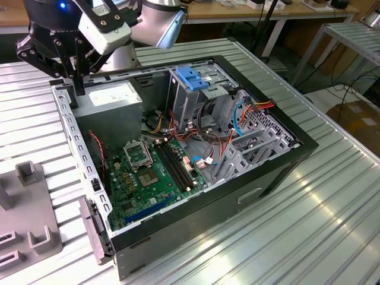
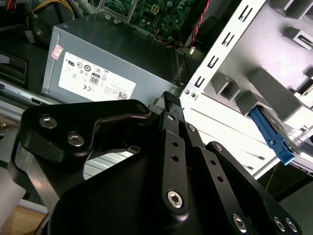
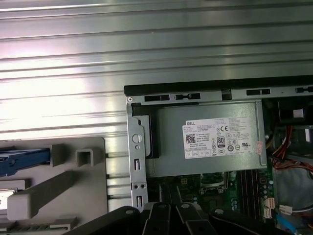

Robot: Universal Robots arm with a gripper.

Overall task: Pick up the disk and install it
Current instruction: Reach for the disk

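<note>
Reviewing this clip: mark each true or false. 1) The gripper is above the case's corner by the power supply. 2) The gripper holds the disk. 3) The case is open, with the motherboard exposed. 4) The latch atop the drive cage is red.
1) True. The gripper hangs at the case corner, next to the power supply.
2) False. The gripper holds nothing. The disk, told by its blue rail, sits in the grey fixture beside the case.
3) True. The green motherboard is in plain sight.
4) False. The latch on the drive cage is blue.
</note>
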